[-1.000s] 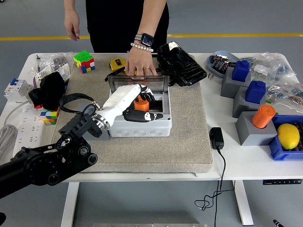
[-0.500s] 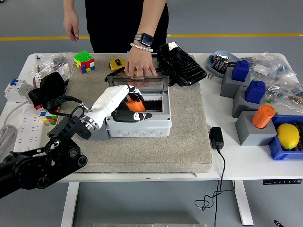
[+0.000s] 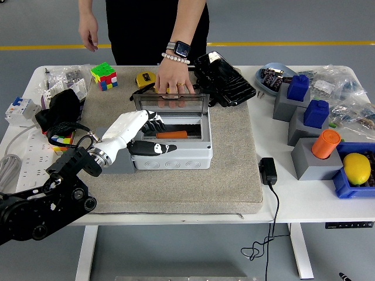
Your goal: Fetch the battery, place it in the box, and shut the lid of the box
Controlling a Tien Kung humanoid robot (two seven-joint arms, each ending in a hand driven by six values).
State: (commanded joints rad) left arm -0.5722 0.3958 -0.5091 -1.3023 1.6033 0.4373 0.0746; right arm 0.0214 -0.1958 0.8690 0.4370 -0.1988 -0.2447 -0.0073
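Your left robot hand [image 3: 142, 133] hovers at the grey box's [image 3: 176, 155] left wall, fingers loosely spread and holding nothing. Inside the box you see the orange battery [image 3: 171, 134] lying flat. Behind it, a person's hand [image 3: 173, 77] rests on the upright clear lid [image 3: 170, 102] across the bench [image 3: 293, 196]

white table [image 3: 304, 205], grey mat [image 3: 234, 175] — cubes [image 3: 104, 75]
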